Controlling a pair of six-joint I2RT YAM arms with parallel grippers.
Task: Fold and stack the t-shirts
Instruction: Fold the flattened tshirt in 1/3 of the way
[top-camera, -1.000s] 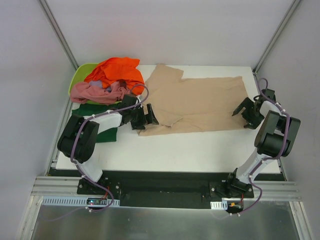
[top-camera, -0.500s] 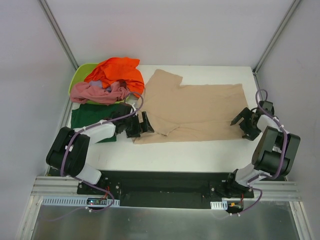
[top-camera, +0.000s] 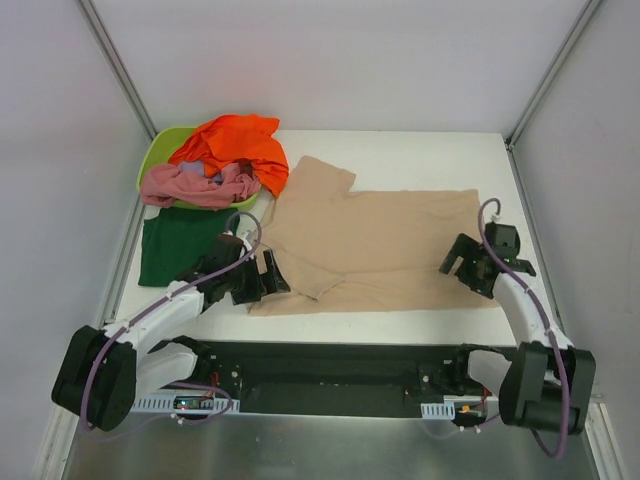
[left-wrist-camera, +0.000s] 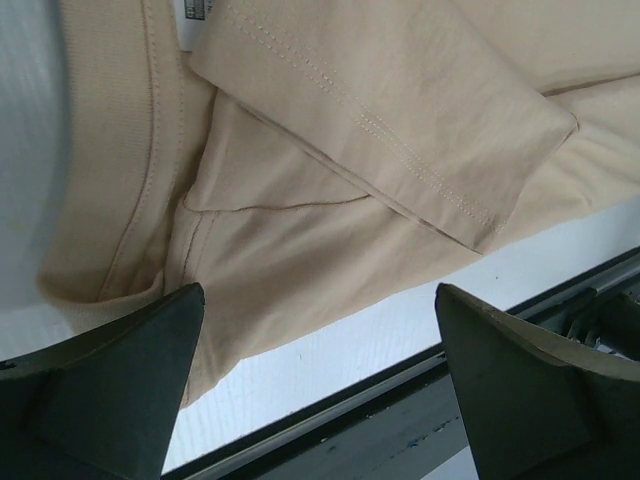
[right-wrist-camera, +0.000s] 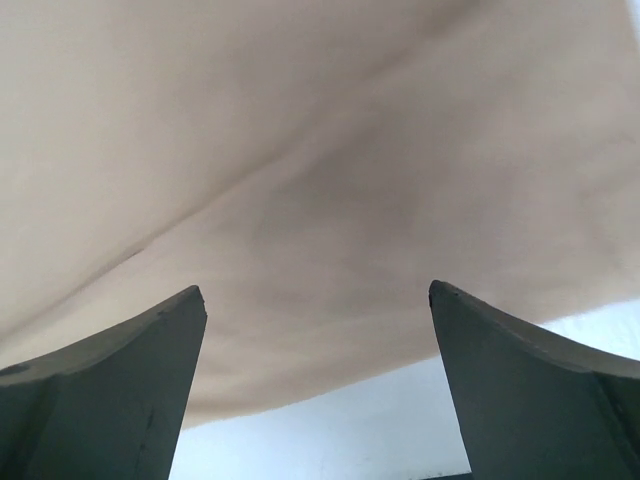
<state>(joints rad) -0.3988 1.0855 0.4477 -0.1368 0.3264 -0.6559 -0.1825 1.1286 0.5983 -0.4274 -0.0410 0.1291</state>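
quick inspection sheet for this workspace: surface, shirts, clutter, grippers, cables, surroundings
surface: white table, cloth over its middle and left
job's things: beige t-shirt spread flat mid-table; dark green t-shirt flat at left; orange t-shirt and pink t-shirt heaped on the tub
clutter: lime-green tub, far left corner
grippers: left gripper and right gripper both open, fingers over the beige t-shirt's ends, holding nothing
cables: purple cables looped along both arms
surroundings: white walls; metal rail at the near edge
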